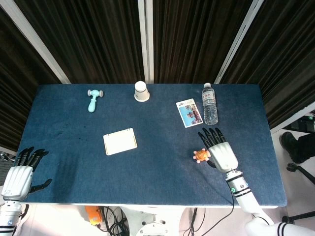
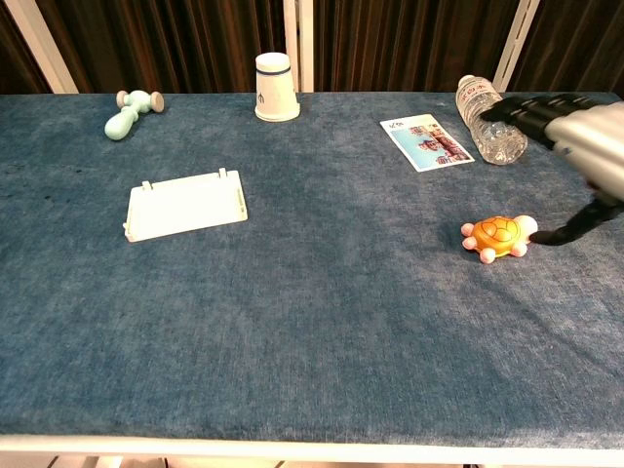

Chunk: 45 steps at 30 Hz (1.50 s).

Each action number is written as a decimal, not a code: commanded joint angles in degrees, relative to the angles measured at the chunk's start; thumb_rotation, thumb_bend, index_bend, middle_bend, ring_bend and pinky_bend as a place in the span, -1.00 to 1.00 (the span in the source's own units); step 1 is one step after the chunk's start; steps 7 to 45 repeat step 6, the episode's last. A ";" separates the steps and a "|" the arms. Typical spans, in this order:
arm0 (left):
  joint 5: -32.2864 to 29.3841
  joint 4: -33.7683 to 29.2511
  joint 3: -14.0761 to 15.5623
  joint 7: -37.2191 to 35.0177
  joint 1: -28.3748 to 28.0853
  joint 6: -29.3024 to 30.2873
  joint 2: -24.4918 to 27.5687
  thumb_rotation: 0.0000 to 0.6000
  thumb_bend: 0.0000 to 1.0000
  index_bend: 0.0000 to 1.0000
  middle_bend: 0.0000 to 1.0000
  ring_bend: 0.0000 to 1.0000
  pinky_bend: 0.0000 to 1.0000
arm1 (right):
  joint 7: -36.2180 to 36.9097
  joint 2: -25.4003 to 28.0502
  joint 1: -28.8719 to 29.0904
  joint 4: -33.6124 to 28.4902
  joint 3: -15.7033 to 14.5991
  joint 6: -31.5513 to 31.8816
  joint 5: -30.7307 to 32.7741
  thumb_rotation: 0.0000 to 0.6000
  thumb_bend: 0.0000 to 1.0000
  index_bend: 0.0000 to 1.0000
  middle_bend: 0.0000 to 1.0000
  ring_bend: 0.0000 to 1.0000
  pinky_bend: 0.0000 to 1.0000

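An orange toy turtle (image 2: 498, 236) (image 1: 200, 156) lies alone on the blue table (image 1: 147, 177), right of centre near the front. My right hand (image 1: 220, 150) (image 2: 575, 146) hovers just to its right, fingers spread and holding nothing; its thumb tip is close beside the turtle. My left hand (image 1: 19, 176) hangs above the table's front left corner, fingers apart and empty. It does not show in the chest view.
A clear water bottle (image 1: 209, 103) lies at the back right beside a picture card (image 1: 189, 112). A white paper cup (image 1: 141, 91) stands upside down at the back centre, a teal toy hammer (image 1: 92, 99) at the back left, a cream flat box (image 1: 119, 141) left of centre.
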 commanded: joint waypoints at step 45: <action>-0.08 0.04 -0.08 0.05 -0.08 -0.03 0.11 1.00 -0.71 -0.62 -0.73 -1.00 -0.93 | 4.35 12.95 -9.62 -9.04 -3.68 9.78 -0.49 1.00 -1.00 -1.00 -1.00 -1.00 -1.00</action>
